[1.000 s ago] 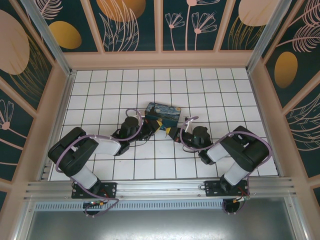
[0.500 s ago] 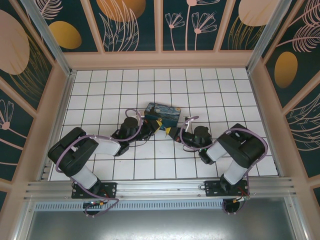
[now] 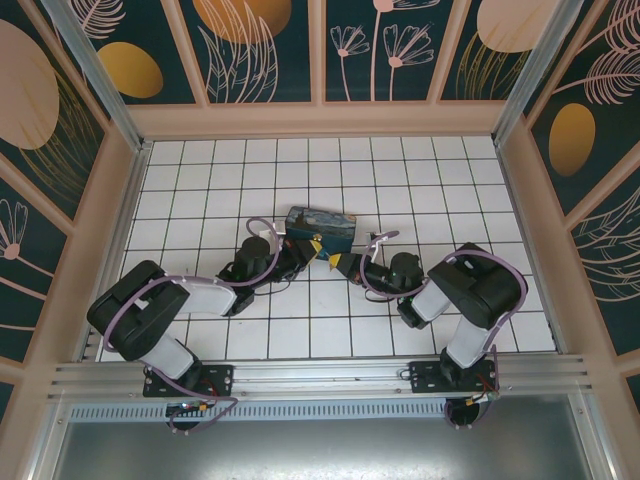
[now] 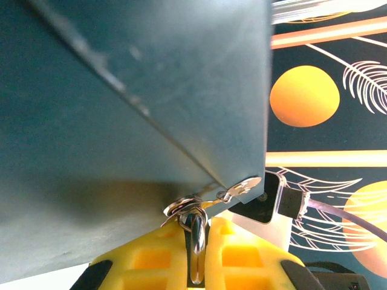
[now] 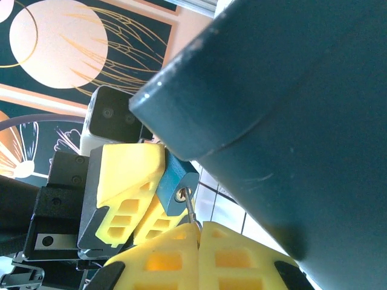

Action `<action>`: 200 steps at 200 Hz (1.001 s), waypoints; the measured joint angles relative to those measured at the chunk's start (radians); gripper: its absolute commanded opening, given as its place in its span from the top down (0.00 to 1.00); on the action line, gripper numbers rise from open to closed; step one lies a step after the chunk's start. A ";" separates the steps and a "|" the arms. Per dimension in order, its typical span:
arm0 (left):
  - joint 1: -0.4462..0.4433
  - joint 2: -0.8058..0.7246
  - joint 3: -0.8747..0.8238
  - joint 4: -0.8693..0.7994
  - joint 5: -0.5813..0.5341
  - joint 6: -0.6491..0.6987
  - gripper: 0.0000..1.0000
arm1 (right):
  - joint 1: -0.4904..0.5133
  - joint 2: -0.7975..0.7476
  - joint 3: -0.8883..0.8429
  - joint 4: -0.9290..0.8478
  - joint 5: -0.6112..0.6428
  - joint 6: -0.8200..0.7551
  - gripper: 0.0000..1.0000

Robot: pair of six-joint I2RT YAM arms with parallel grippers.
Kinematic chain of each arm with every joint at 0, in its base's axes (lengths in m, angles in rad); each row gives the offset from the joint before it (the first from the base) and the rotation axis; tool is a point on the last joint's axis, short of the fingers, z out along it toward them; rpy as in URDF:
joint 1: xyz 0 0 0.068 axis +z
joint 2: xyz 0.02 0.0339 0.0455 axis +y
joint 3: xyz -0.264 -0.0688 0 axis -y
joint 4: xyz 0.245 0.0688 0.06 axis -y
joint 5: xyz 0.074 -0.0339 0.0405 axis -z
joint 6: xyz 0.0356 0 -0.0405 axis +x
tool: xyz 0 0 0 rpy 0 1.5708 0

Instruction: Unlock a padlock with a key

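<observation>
Key (image 5: 190, 210) is pinched between the closed fingers of my right gripper (image 5: 198, 232), its tip at the keyhole in the bottom of the padlock (image 5: 177, 181) and, as far as I can judge, inside it. My left gripper (image 4: 196, 254) is clamped on the padlock, with the shackle (image 4: 197, 232) rising between its yellow fingers to the hasp (image 4: 242, 187) at the middle of the box's front. The lock hangs there, just under the box's edge.

Trouble would come from the turn, I think. If my right wrist twists off the key's axis, the thin blade could bind, bend or pull out of the slot. If my left grip is too light, the padlock may spin with the key instead of opening — and since it is tied to the hasp, any tug could drag the box along.

Count: one padlock, one key, one box, two grippers — both closed on something.
</observation>
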 measured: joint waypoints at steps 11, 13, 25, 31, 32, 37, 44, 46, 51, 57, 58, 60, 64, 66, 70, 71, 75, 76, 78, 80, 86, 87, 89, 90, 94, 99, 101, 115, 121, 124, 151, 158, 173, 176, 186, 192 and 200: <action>0.000 -0.006 0.000 -0.010 0.001 0.007 1.00 | 0.000 -0.009 0.000 -0.014 -0.002 -0.003 1.00; 0.000 -0.006 0.000 -0.011 0.002 0.008 1.00 | 0.000 -0.011 0.000 -0.017 -0.003 -0.003 1.00; 0.000 -0.008 0.000 -0.016 0.007 0.014 1.00 | 0.000 -0.024 -0.002 -0.037 -0.004 -0.011 1.00; 0.000 -0.008 0.000 -0.018 0.008 0.016 1.00 | 0.000 -0.030 -0.002 -0.047 -0.005 -0.014 1.00; 0.000 -0.008 0.000 -0.019 0.008 0.016 1.00 | 0.000 -0.031 -0.002 -0.048 -0.005 -0.015 1.00; 0.000 -0.008 0.000 -0.021 0.009 0.019 1.00 | 0.000 -0.036 -0.002 -0.059 -0.005 -0.019 1.00; 0.000 -0.008 0.000 -0.024 0.013 0.022 1.00 | 0.000 -0.045 -0.002 -0.077 -0.006 -0.027 1.00; 0.000 -0.008 0.000 -0.026 0.014 0.023 1.00 | 0.000 -0.049 -0.002 -0.084 -0.007 -0.030 1.00; 0.000 -0.008 0.000 -0.029 0.016 0.024 1.00 | 0.000 -0.056 -0.002 -0.096 -0.008 -0.037 1.00; 0.000 -0.008 0.000 -0.032 0.019 0.027 1.00 | 0.000 -0.064 -0.002 -0.112 -0.010 -0.045 1.00; 0.000 -0.008 0.000 -0.032 0.019 0.027 1.00 | 0.000 -0.065 -0.002 -0.114 -0.010 -0.046 1.00; 0.000 -0.008 0.000 -0.034 0.021 0.030 1.00 | 0.000 -0.068 -0.002 -0.121 -0.011 -0.048 1.00; 0.000 -0.008 0.000 -0.036 0.024 0.031 1.00 | 0.000 -0.075 -0.002 -0.133 -0.012 -0.058 1.00; 0.000 -0.008 0.000 -0.037 0.025 0.034 1.00 | 0.000 -0.078 -0.002 -0.141 -0.013 -0.062 1.00; 0.000 -0.008 0.000 -0.039 0.028 0.035 1.00 | 0.000 -0.084 -0.002 -0.151 -0.014 -0.067 1.00; 0.000 -0.008 0.000 -0.040 0.029 0.036 1.00 | 0.000 -0.086 -0.002 -0.156 -0.015 -0.070 1.00; 0.000 -0.008 0.000 -0.042 0.031 0.039 1.00 | 0.000 -0.091 -0.002 -0.167 -0.016 -0.076 1.00; 0.000 -0.008 0.000 -0.043 0.032 0.040 1.00 | 0.000 -0.093 -0.002 -0.171 -0.015 -0.079 1.00; 0.000 -0.008 0.000 -0.043 0.033 0.041 1.00 | 0.000 -0.095 -0.002 -0.175 -0.015 -0.084 1.00; 0.000 -0.008 0.000 -0.044 0.034 0.042 1.00 | 0.000 -0.099 -0.002 -0.184 -0.017 -0.088 1.00; 0.000 -0.006 0.000 -0.046 0.038 0.045 1.00 | 0.000 -0.106 -0.002 -0.200 -0.019 -0.099 1.00; 0.000 -0.006 0.000 -0.046 0.038 0.045 1.00 | 0.000 -0.107 -0.002 -0.202 -0.019 -0.100 1.00; 0.000 -0.005 0.000 -0.047 0.039 0.047 1.00 | 0.000 -0.110 -0.002 -0.208 -0.019 -0.104 1.00; 0.000 -0.004 0.000 -0.047 0.039 0.047 1.00 | 0.000 -0.111 -0.002 -0.211 -0.020 -0.107 1.00; 0.000 -0.002 0.000 -0.047 0.042 0.049 1.00 | -0.001 -0.115 -0.002 -0.220 -0.022 -0.114 1.00; 0.000 0.002 0.000 -0.047 0.045 0.050 1.00 | -0.002 -0.120 -0.001 -0.231 -0.025 -0.121 1.00; 0.000 0.004 0.000 -0.047 0.047 0.051 1.00 | -0.003 -0.121 -0.001 -0.236 -0.027 -0.124 1.00; 0.000 0.014 0.000 -0.047 0.057 0.056 1.00 | -0.013 -0.126 -0.001 -0.261 -0.046 -0.142 1.00; 0.000 0.020 0.000 -0.046 0.061 0.056 1.00 | -0.019 -0.127 0.000 -0.270 -0.058 -0.148 1.00; 0.000 0.022 0.000 -0.045 0.063 0.056 1.00 | -0.021 -0.127 0.000 -0.273 -0.063 -0.152 1.00; -0.002 0.044 0.000 -0.027 0.077 0.056 1.00 | -0.043 -0.127 0.006 -0.306 -0.109 -0.177 1.00; -0.002 0.048 0.000 -0.022 0.079 0.056 1.00 | -0.048 -0.127 0.010 -0.312 -0.121 -0.183 1.00; -0.002 0.053 -0.002 -0.012 0.083 0.055 1.00 | -0.056 -0.127 0.018 -0.330 -0.146 -0.200 1.00; -0.002 0.054 -0.003 -0.011 0.083 0.055 1.00 | -0.058 -0.127 0.019 -0.332 -0.151 -0.203 1.00; -0.001 0.054 -0.006 -0.005 0.083 0.051 1.00 | -0.060 -0.127 0.026 -0.345 -0.164 -0.216 1.00; -0.001 0.054 -0.007 -0.004 0.083 0.048 1.00 | -0.061 -0.127 0.029 -0.351 -0.170 -0.222 1.00; -0.001 0.054 -0.008 -0.003 0.084 0.044 1.00 | -0.063 -0.127 0.029 -0.357 -0.175 -0.227 1.00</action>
